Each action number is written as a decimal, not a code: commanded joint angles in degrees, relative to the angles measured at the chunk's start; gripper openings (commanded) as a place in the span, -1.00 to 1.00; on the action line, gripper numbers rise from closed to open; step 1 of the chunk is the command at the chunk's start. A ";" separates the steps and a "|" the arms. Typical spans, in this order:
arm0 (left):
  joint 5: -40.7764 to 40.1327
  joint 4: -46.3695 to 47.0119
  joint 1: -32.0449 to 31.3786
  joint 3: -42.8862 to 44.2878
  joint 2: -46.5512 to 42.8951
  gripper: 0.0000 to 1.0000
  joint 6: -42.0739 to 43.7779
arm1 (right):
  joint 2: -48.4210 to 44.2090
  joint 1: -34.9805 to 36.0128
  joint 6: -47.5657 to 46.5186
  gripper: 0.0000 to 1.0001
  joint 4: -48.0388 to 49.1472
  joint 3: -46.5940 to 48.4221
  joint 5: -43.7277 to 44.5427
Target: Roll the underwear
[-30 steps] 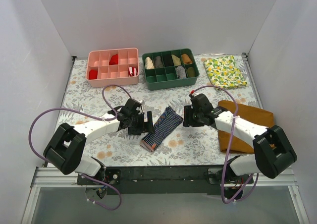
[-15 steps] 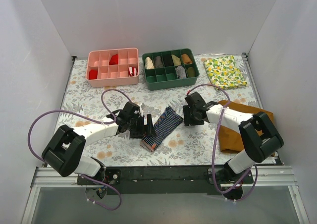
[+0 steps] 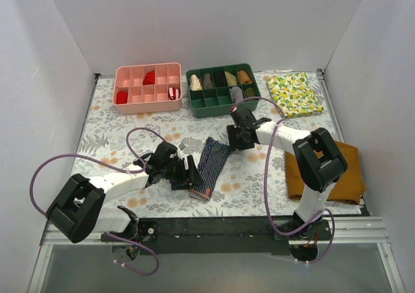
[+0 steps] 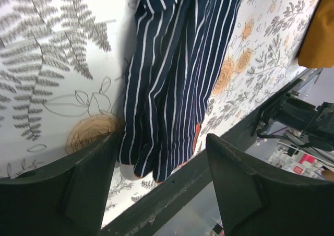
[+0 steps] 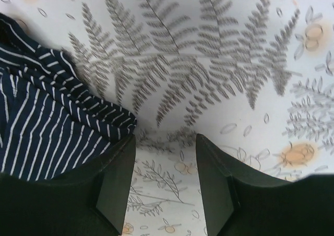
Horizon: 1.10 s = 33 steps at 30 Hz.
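The underwear (image 3: 209, 166) lies as a folded strip slanting across the middle of the table (image 3: 117, 131); its near end sits close to the front edge, its far end well short of the green tray (image 3: 224, 106); the left gripper (image 4: 162, 142) stands wide, straddling the near end; the right gripper (image 5: 165, 139) is parted over bare mat, the strip's far corner beside one finger; open mat to the left; mustard cloth (image 3: 353, 176) well apart on the right.

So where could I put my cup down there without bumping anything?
Bare table at left, between pink tray and left arm; the near patch between underwear and brown cloth, cable overhead. Crowded: the middle, where left gripper and right gripper flank the underwear, and the back row.
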 commanded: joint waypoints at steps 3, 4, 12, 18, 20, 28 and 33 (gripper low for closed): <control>-0.14 0.69 -1.23 -3.24 -2.72 0.37 -3.69 | 5.93 0.08 -5.78 0.16 -1.60 8.70 -2.59; -0.15 1.47 -1.23 -3.42 -2.80 0.38 -3.51 | 6.19 0.08 -6.14 0.15 -2.04 9.41 -2.24; -2.26 1.21 0.78 2.38 1.58 0.53 4.48 | -2.41 -0.53 -6.23 0.18 -2.31 3.28 -0.39; 4.32 4.72 2.63 3.00 9.32 0.47 7.39 | -10.05 -0.71 -3.86 0.19 -2.31 -4.20 -1.09; 8.35 7.71 2.63 2.03 10.73 0.43 6.95 | -12.60 -0.62 -3.16 0.19 -2.49 -6.05 -1.71; 11.54 12.20 2.63 -3.15 9.68 0.30 3.52 | -18.67 -0.62 -2.80 0.18 -3.89 -8.25 -6.19; 10.14 10.54 2.63 -3.60 8.53 0.31 2.90 | -20.43 -0.62 -2.98 0.18 -4.68 -8.86 -6.28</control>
